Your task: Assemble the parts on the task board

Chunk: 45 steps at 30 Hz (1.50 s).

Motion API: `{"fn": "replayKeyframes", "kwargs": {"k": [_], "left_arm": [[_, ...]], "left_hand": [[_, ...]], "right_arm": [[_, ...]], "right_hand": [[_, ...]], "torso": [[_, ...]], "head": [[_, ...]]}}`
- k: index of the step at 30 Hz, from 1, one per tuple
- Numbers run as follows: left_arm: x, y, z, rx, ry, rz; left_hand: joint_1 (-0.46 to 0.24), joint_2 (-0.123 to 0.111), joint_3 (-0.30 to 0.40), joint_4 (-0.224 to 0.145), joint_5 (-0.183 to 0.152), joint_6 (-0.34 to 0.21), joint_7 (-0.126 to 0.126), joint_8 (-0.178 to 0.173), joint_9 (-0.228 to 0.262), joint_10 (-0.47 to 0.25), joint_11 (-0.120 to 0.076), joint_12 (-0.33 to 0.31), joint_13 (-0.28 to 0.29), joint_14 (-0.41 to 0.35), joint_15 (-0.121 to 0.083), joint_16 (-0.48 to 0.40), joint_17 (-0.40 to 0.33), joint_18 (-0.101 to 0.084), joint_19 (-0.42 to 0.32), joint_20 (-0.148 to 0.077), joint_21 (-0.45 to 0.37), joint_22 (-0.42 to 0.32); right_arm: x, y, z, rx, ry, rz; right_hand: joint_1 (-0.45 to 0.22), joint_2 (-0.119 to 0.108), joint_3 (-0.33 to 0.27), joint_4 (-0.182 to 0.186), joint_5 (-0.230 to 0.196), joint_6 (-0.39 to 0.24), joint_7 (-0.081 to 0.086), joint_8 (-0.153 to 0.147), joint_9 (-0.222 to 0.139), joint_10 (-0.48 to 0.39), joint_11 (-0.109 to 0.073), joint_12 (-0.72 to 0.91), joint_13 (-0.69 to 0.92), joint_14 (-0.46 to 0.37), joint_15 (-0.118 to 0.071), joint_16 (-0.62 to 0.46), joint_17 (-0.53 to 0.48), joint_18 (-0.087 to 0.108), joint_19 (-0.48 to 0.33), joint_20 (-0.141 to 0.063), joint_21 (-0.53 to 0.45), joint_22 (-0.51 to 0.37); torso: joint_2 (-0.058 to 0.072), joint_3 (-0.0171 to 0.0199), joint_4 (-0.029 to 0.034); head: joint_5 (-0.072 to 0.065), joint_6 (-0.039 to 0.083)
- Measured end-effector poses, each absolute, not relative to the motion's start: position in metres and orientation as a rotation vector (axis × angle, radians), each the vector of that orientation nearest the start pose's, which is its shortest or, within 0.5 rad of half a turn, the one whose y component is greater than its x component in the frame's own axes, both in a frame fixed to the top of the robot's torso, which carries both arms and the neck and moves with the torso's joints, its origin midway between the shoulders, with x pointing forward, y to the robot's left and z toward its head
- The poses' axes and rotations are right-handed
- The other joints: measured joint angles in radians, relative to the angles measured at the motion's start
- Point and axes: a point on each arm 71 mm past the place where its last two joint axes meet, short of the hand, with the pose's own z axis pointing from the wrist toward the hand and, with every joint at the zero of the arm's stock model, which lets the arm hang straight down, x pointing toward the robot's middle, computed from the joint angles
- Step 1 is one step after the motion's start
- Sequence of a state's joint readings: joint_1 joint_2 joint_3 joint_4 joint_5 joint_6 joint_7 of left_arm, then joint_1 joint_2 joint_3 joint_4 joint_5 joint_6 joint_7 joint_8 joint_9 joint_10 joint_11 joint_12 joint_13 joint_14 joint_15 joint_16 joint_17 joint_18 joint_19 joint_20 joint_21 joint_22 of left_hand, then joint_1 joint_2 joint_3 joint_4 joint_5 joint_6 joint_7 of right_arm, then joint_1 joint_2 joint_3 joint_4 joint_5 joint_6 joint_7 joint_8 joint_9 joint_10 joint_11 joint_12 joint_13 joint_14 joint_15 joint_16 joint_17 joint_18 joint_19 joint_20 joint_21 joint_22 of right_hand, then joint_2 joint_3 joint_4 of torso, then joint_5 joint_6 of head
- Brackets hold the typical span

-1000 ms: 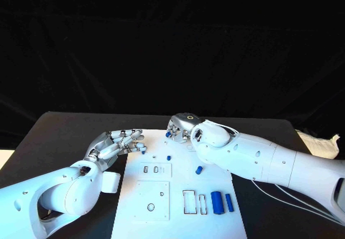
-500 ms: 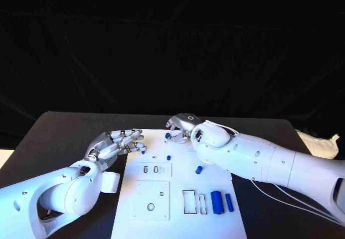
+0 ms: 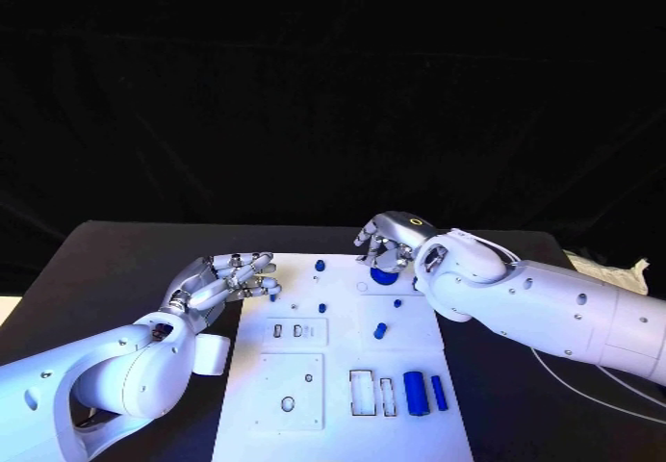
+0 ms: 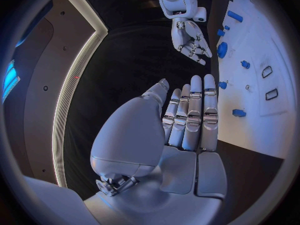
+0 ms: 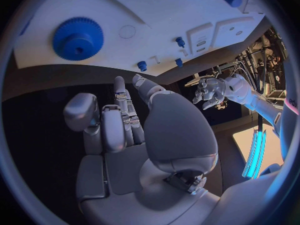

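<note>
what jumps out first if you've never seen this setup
The white task board lies mid-table, dotted with small blue parts. Near its far end sits a round blue gear, right beside the right hand. The left hand hangs at the board's left edge, fingers partly bent and together, holding nothing.

A black bench (image 3: pixel 125 260) carries the scene, its dark top running out to both sides and toward the far edge. Behind it hangs a black curtain (image 3: pixel 333 106), creased in loose folds across the whole background. Off the bench's right edge lies a crumpled white sheet or bag (image 3: pixel 618 274); what it is cannot be told.
</note>
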<state>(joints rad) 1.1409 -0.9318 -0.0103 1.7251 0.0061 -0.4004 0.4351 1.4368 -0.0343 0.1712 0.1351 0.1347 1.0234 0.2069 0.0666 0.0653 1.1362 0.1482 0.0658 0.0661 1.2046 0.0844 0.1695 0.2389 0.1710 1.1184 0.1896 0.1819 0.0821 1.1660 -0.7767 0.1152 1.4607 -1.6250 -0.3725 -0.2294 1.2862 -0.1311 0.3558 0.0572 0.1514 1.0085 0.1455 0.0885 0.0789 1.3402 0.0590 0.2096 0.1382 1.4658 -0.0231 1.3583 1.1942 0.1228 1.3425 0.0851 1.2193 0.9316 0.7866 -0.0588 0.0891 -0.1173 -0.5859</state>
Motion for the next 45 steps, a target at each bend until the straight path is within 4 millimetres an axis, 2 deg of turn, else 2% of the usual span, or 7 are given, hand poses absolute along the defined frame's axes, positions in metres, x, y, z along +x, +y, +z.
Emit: {"fn": "replayKeyframes", "kwargs": {"k": [4,6,10,14,24,40,45], "left_arm": [[0.446,0.199,-0.176,-1.147,1.393,-1.595],[0.446,0.199,-0.176,-1.148,1.393,-1.595],[0.446,0.199,-0.176,-1.148,1.394,-1.596],[0.446,0.198,-0.177,-1.148,1.396,-1.598],[0.447,0.198,-0.177,-1.148,1.399,-1.601],[0.447,0.197,-0.177,-1.148,1.401,-1.603],[0.447,0.197,-0.177,-1.148,1.402,-1.603]], "left_hand": [[0.0,0.0,0.0,0.0,0.0,0.0,0.0,0.0,0.0,0.0,0.0,0.0,0.0,0.0,0.0,0.0,0.0,0.0,0.0,0.0,0.0,0.0],[0.0,0.0,0.0,0.0,0.0,0.0,0.0,0.0,0.0,0.0,0.0,0.0,0.0,0.0,0.0,0.0,0.0,0.0,0.0,0.0,0.0,0.0],[0.0,0.0,0.003,-0.003,0.0,0.0,0.0,0.0,0.0,0.0,0.0,0.0,0.0,0.0,0.0,0.0,0.001,0.0,0.0,0.0,0.0,0.0],[0.0,0.0,0.003,-0.003,0.0,0.0,0.0,0.0,0.0,0.0,0.0,0.0,0.0,0.0,0.0,0.0,0.001,0.0,0.0,0.0,0.0,0.0],[0.0,0.0,0.003,-0.003,0.0,0.0,0.0,0.0,0.0,0.0,0.0,0.0,0.0,0.0,0.0,0.0,0.001,0.0,0.0,0.0,0.0,0.0],[0.0,0.0,0.003,-0.003,0.0,0.0,0.0,0.0,0.0,0.0,0.0,0.0,0.0,0.0,0.0,0.0,0.001,0.0,0.0,0.0,0.0,0.0],[0.0,0.0,0.003,-0.003,0.0,0.0,0.0,0.0,0.0,0.0,0.0,0.0,0.0,0.0,0.0,0.0,0.001,0.0,0.0,0.0,0.0,0.0]], "right_arm": [[0.507,-0.22,-0.139,-0.046,1.497,0.499],[0.506,-0.228,-0.139,-0.024,1.512,0.489],[0.506,-0.241,-0.143,0.009,1.55,0.46],[0.508,-0.247,-0.149,0.027,1.586,0.436],[0.515,-0.239,-0.163,0.028,1.638,0.418],[0.52,-0.225,-0.174,-0.007,1.663,0.404],[0.521,-0.223,-0.176,-0.009,1.665,0.397]], "right_hand": [[-0.028,-0.038,-0.059,0.024,0.041,-0.005,-0.017,-0.001,-0.005,0.091,-0.027,0.116,0.109,0.0,-0.018,0.038,0.051,-0.015,0.031,-0.026,0.056,0.084],[-0.021,-0.044,-0.109,0.039,0.054,-0.005,-0.022,-0.01,-0.006,0.081,-0.036,0.296,0.311,0.001,-0.021,0.059,0.081,-0.015,0.039,-0.032,0.08,0.119],[0.003,-0.02,-0.186,0.082,0.057,-0.011,-0.019,-0.012,-0.007,0.05,-0.027,0.674,0.725,0.001,-0.02,0.1,0.113,-0.023,0.047,-0.026,0.112,0.167],[0.028,-0.018,-0.226,0.11,0.057,-0.02,-0.01,-0.016,-0.007,0.041,-0.021,0.833,0.906,0.001,-0.016,0.117,0.114,-0.025,0.051,-0.022,0.125,0.189],[0.068,-0.005,-0.252,0.136,0.053,-0.042,-0.005,-0.016,-0.008,0.055,-0.007,0.969,1.06,0.001,-0.013,0.14,0.114,-0.025,0.058,-0.015,0.142,0.214],[0.091,0.01,-0.258,0.142,0.049,-0.035,-0.005,-0.016,-0.008,0.092,-0.008,1.087,1.17,0.001,-0.005,0.156,0.114,-0.024,0.061,-0.012,0.155,0.241],[0.096,0.015,-0.258,0.142,0.056,-0.028,-0.005,-0.011,-0.007,0.099,-0.008,1.105,1.17,0.001,-0.005,0.16,0.114,-0.039,0.061,-0.012,0.161,0.249]], "torso": [[-0.004,0.0015,-0.0095],[-0.005,0.0025,-0.0149],[-0.007,0.0044,-0.0218],[-0.008,0.0055,-0.0247],[-0.008,0.005,-0.0249],[-0.009,0.0038,-0.025],[-0.009,0.0038,-0.025]], "head": [[-0.002,0.002],[-0.002,0.002],[0.002,0.003],[0.002,0.003],[0.004,-0.001],[0.008,-0.01],[0.01,-0.012]]}}
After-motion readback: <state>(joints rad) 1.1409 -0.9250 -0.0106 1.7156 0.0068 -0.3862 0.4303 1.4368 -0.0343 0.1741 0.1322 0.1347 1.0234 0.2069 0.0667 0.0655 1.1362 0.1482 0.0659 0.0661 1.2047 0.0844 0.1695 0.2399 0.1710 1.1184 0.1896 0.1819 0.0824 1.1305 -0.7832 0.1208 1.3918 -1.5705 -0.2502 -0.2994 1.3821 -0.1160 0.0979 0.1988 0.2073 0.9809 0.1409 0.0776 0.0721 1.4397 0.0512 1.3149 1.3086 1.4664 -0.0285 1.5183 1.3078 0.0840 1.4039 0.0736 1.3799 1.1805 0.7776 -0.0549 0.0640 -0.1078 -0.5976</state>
